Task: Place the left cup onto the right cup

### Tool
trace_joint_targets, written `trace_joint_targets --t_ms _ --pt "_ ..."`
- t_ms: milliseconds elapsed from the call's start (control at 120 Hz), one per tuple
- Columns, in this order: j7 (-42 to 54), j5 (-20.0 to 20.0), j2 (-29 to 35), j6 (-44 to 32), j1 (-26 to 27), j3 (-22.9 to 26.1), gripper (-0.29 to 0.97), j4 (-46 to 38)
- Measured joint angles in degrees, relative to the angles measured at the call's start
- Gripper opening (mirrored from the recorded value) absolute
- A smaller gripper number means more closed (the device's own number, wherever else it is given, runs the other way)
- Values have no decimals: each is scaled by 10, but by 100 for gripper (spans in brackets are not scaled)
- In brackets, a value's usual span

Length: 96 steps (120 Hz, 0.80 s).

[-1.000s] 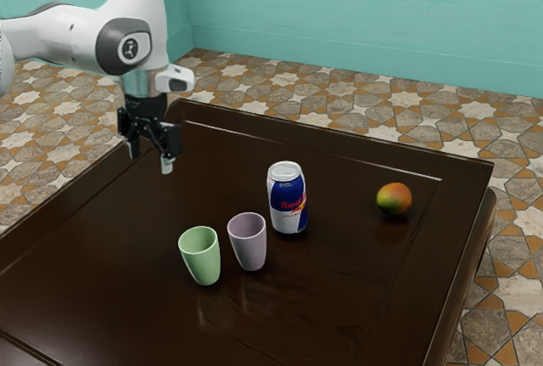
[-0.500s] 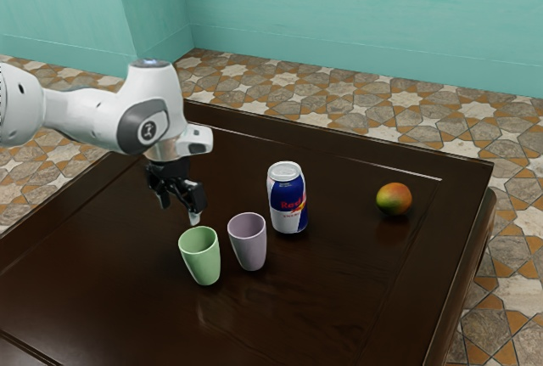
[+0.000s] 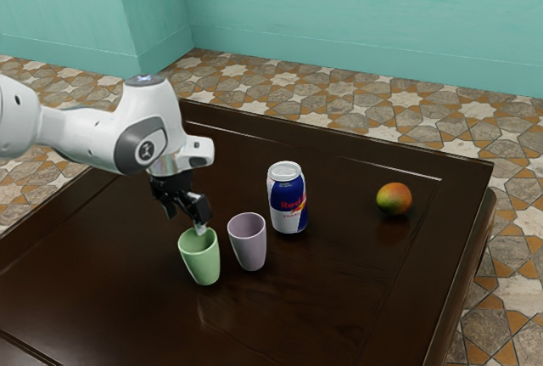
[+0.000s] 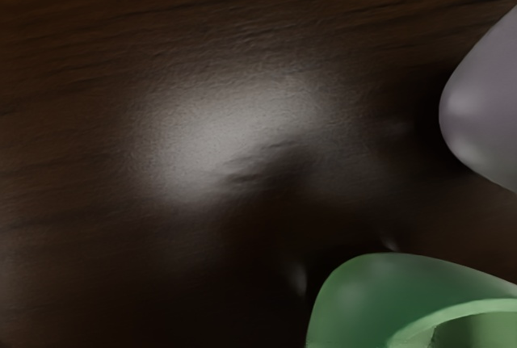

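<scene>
Green cup [image 3: 200,262] stands upright on the dark wooden table [image 3: 365,289], purple cup [image 3: 247,243] just beside it at three o'clock, my gripper [image 3: 193,220] spread open over its rim.

I have a dark brown wooden tabletop [image 3: 356,298] with a raised rim in front of me, and four things rest on it. A green cup [image 3: 200,257] and a purple cup [image 3: 247,243] stand upright just beside each other, the green one toward the exterior view's left, with a blue and silver can [image 3: 287,198] upright just behind the purple one. A reddish-green fruit [image 3: 394,199] lies well apart, toward the exterior view's right.
</scene>
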State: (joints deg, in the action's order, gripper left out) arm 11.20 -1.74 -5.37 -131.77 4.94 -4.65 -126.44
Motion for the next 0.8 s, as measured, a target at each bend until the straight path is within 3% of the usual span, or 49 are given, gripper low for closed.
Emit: trace_joint_targets --t_ms 542,800 --pt "-11 -2 -37 -39 0 0 67 -11" --pt "-21 -2 -37 -52 2 0 12 -12"
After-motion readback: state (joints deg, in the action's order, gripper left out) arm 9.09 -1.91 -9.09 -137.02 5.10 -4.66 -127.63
